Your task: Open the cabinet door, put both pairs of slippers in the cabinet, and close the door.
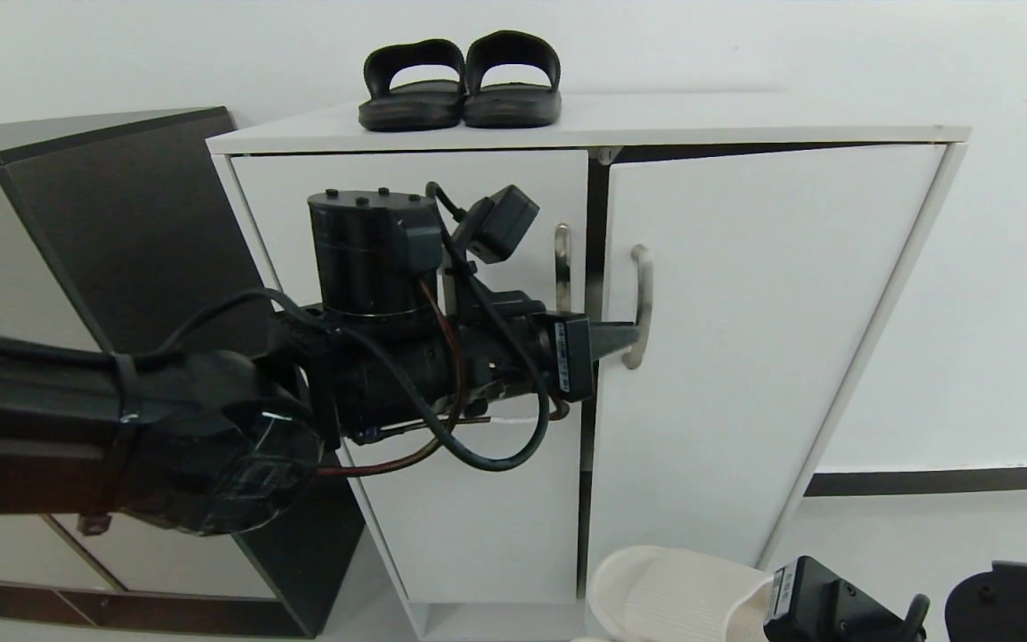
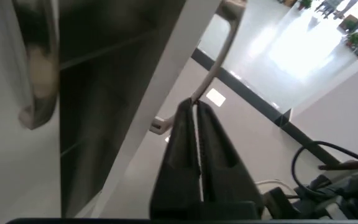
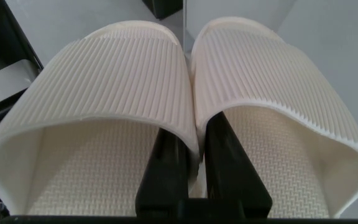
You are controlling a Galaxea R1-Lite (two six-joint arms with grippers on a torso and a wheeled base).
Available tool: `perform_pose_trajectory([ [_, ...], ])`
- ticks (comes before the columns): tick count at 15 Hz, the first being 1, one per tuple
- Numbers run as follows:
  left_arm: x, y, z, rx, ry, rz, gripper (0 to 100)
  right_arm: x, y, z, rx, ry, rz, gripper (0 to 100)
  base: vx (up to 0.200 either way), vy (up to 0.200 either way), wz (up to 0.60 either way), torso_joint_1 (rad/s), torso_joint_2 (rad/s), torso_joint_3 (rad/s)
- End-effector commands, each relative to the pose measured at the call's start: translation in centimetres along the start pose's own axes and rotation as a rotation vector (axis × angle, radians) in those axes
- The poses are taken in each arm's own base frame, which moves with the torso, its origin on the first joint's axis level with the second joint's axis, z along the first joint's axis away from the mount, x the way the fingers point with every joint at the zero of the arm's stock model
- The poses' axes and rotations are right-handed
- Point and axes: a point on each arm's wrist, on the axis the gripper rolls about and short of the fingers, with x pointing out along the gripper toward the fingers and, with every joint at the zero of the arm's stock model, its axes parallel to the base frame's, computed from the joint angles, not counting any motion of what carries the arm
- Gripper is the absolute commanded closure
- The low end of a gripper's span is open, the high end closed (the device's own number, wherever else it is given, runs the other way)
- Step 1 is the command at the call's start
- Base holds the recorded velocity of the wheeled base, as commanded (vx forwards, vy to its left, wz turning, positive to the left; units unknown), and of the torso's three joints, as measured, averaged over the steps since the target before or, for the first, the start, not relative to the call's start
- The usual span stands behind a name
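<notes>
A white cabinet (image 1: pixel 745 132) has two doors, and the right door (image 1: pixel 745 374) stands slightly ajar. My left gripper (image 1: pixel 628 337) is shut, its tips (image 2: pixel 194 107) tucked behind the lower end of that door's metal handle (image 1: pixel 643 294) (image 2: pixel 221 56). A dark gap with shelves (image 2: pixel 98 93) shows beside the door edge. A pair of black slippers (image 1: pixel 460 85) rests on the cabinet top. Low in front of the cabinet, my right gripper (image 3: pixel 194 163) is shut on the touching inner sides of a pair of white ribbed slippers (image 3: pixel 135 74) (image 1: pixel 674 590).
The left door (image 1: pixel 478 526) is closed, with its own handle (image 1: pixel 562 266). A dark cabinet (image 1: pixel 121 223) stands against the white one on the left. Open light floor (image 1: pixel 941 544) lies to the right of the cabinet.
</notes>
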Motion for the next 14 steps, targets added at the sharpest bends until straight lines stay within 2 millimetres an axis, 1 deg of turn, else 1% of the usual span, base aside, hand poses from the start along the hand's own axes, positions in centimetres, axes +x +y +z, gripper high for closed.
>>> perform_pose_trajectory([
  [1, -1.8, -1.3, -0.1, 0.020, -0.039, -0.031, 100, 0.0, 0.0, 0.0, 0.000, 0.000, 0.000, 100, 0.000, 0.000, 0.00, 0.000, 0.00, 0.000],
  [3, -2.7, -1.6, -0.6, 0.031, -0.068, -0.043, 100, 0.0, 0.0, -0.1, 0.000, 0.004, -0.001, 100, 0.000, 0.000, 0.00, 0.000, 0.00, 0.000],
  [4, -2.7, -1.6, -0.8, 0.035, -0.072, -0.044, 100, 0.0, 0.0, -0.1, 0.000, 0.004, -0.002, 100, 0.000, 0.000, 0.00, 0.000, 0.00, 0.000],
  [8, -3.4, 0.0, 0.0, 0.038, -0.113, 0.009, 100, 0.3, 0.0, -0.1, 0.000, 0.011, -0.007, 100, 0.000, 0.000, 0.00, 0.000, 0.00, 0.000],
  [10, -3.1, 0.4, 0.3, 0.039, -0.122, 0.017, 100, 0.3, 0.0, -0.1, 0.000, 0.011, -0.007, 100, 0.000, 0.000, 0.00, 0.000, 0.00, 0.000],
  [14, -1.7, 1.9, 1.3, 0.021, -0.145, 0.042, 100, 0.3, -0.1, -0.1, 0.001, 0.011, -0.010, 100, 0.000, 0.000, 0.00, 0.000, 0.00, 0.000],
])
